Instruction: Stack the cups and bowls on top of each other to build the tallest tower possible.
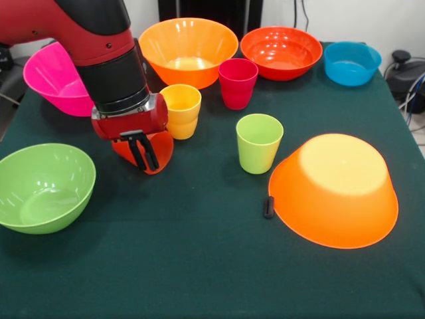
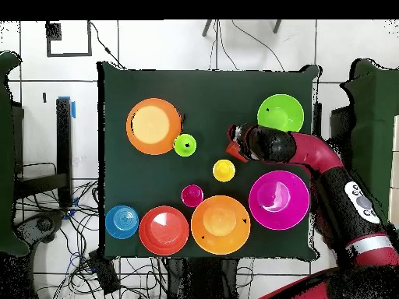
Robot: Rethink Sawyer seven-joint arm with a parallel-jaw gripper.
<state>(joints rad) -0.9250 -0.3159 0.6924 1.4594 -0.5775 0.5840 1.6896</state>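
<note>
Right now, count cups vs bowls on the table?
Cups: 4, namely lime green, crimson, yellow, and orange-red at the hand.
Bowls: 6, namely pink, two orange, red-orange, lime green, blue.
Total: 10.

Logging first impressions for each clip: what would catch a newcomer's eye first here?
The red and black arm reaching over the dark table, its gripper closed on a tilted orange-red cup beside the yellow cup. Next, the large orange bowl lying upside down near the lime green cup, while the other bowls stand upright around the edges.
</note>
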